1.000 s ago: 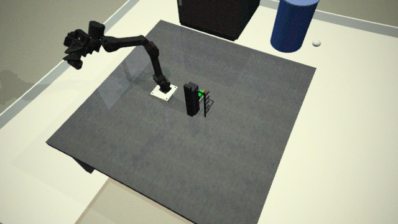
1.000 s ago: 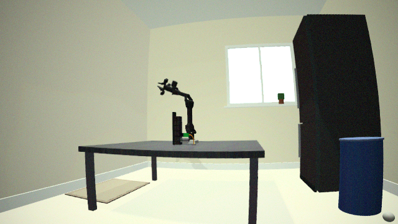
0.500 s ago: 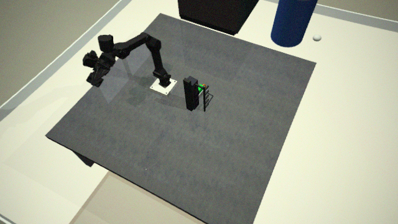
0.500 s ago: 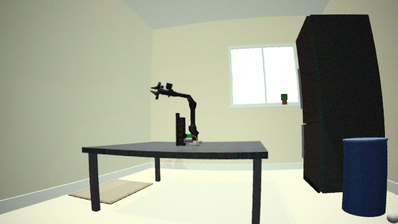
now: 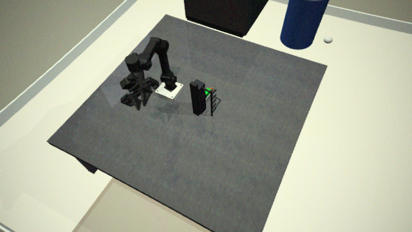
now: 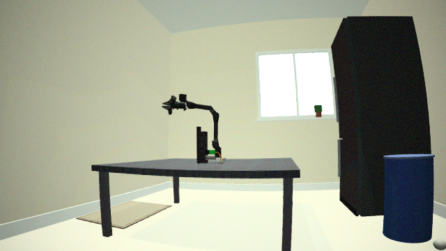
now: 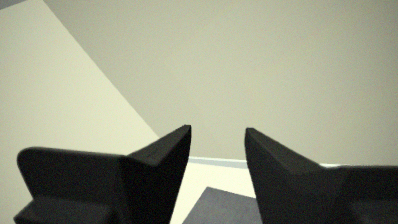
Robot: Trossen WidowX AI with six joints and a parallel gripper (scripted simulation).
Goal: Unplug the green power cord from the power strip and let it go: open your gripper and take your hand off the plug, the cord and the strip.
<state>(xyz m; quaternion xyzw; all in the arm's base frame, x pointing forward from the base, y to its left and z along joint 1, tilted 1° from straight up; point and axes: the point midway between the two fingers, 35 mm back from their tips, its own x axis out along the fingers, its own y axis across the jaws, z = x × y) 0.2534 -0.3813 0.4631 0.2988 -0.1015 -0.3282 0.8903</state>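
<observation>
Above the dark table (image 5: 225, 167), the gripper (image 6: 166, 105) hangs high with jaws partly parted around nothing, well apart from the green plug (image 5: 207, 92), which sits low beside the upright black block beyond the arm's base.

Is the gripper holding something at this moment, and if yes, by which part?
Nothing is held. The gripper is partly open with only air between its fingers, high above the table, far from the green plug.
</observation>
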